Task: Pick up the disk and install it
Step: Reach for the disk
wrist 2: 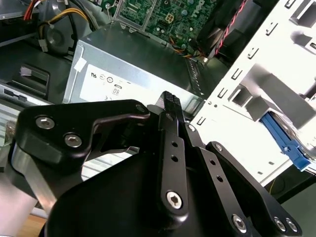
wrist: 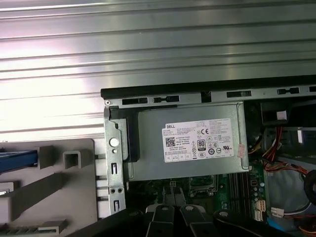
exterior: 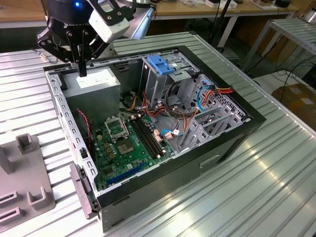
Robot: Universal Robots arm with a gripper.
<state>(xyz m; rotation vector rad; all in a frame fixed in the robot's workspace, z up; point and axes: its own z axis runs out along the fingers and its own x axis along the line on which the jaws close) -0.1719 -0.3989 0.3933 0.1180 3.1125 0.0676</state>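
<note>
My gripper [exterior: 82, 69] hangs shut and empty over the back corner of the open computer case [exterior: 217, 148], at the exterior view's left. It is just above the grey power-supply box [exterior: 94, 83]. In the first wrist view the shut fingertips [wrist: 174, 200] point down at the box [wrist: 190, 140] and the board below it. Of the disk I see a blue rail edge [wrist: 17, 159] lying in the grey holder [wrist: 64, 182] outside the case. The same blue edge [wrist 2: 284, 140] appears in the second wrist view, off to the side of my gripper [wrist 2: 169, 98]. The disk's face is out of view.
The case lies on its side on a ribbed metal table [exterior: 256, 197]. Inside are the green motherboard [exterior: 128, 143], loose red and orange cables [exterior: 217, 91] and a metal drive cage with a blue handle [exterior: 163, 66]. The grey holder [exterior: 22, 182] sits at the exterior view's lower left.
</note>
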